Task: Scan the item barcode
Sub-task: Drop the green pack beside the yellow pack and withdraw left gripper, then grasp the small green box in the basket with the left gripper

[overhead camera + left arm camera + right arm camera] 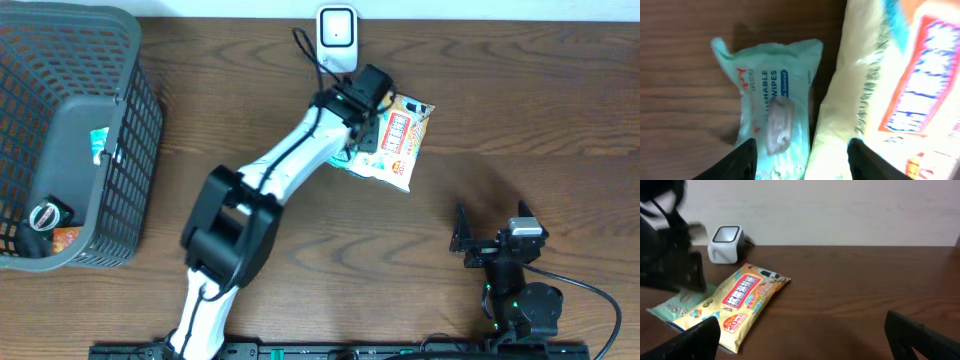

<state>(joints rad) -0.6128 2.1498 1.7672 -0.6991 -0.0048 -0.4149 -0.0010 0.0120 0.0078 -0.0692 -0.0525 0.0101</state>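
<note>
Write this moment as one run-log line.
left hand: open, over mint-green plastic wipes pack | yellow plastic snack bag: lying beside pack | white cube-shaped scanner: nearby | right hand: open, apart

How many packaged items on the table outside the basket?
2: a yellow snack bag in front of the scanner, and a mint wipes pack alongside it. More could hide under the arm.

Grey mesh basket on wooden table's left; orange packet lies inside.
</note>
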